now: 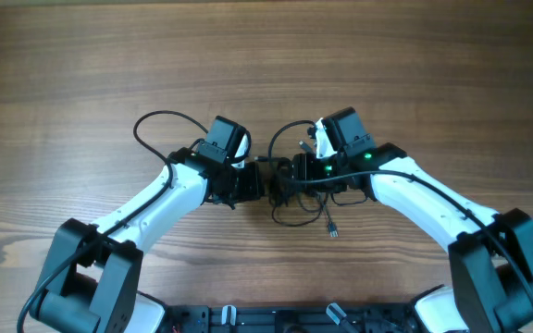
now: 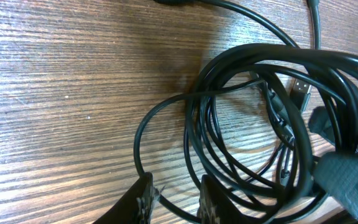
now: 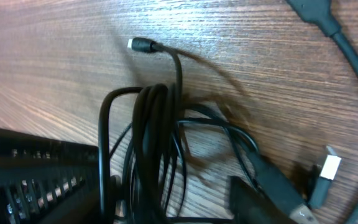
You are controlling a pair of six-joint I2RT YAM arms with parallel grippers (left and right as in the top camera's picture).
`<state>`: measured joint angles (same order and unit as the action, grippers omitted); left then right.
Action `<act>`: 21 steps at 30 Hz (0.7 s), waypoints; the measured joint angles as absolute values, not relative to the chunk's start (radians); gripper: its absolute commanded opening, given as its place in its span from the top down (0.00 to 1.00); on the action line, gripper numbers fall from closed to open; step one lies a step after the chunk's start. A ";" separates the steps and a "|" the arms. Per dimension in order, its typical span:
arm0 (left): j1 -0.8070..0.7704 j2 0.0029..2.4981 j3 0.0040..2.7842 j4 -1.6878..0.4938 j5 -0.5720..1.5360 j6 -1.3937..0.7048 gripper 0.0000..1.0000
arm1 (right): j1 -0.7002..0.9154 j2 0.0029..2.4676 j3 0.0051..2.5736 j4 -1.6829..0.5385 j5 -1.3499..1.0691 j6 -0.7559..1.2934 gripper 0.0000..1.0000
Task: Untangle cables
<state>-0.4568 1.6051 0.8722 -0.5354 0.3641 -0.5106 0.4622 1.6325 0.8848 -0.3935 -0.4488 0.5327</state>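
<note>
- Black cables [image 1: 296,196] in a tangled heap on the wooden table [image 1: 81,74] — squarely between the two arms.
- Left gripper [image 2: 174,198]: jaws narrowly apart at the heap's edge, nothing clearly pinched.
- Right gripper [image 3: 166,186]: jaws about half open astride a bunch of strands, seemingly not clamped — blurred view.
- Likely light, limp and smooth-jacketed; prone to slip and to drag neighbouring loops along.
- Best taken by one outer loop, or just behind a free plug [image 3: 138,43], never by the whole bunch.

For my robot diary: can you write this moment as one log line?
cables: tangled in one bundle | left end effector: open, at a loop's edge | right end effector: open, straddling the bundle
</note>
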 measured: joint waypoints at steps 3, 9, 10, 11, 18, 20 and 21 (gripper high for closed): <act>-0.457 1.605 0.872 -0.537 0.364 -0.511 0.74 | 0.464 1.639 0.885 -0.360 -0.460 0.545 0.96; -0.457 1.605 0.872 -0.568 0.364 -0.508 0.90 | 0.465 1.645 0.884 -0.178 -0.674 0.489 0.96; -0.455 1.605 0.872 -0.576 0.364 -0.506 0.90 | 0.465 1.645 0.884 -0.170 -0.705 0.482 0.96; -0.453 1.605 0.872 -0.577 0.364 -0.509 0.91 | 0.465 1.645 0.884 -0.169 -0.731 0.476 0.96; -0.309 1.570 0.872 -0.544 0.435 -0.509 0.68 | 0.465 1.646 0.884 -0.176 -0.793 0.466 0.96; -0.275 1.549 0.872 -0.500 0.509 -0.496 0.63 | 0.465 1.646 0.884 -0.176 -0.795 0.466 0.96; -0.261 1.543 0.872 -0.463 0.577 -0.490 0.62 | 0.465 1.646 0.884 -0.176 -0.798 0.466 0.96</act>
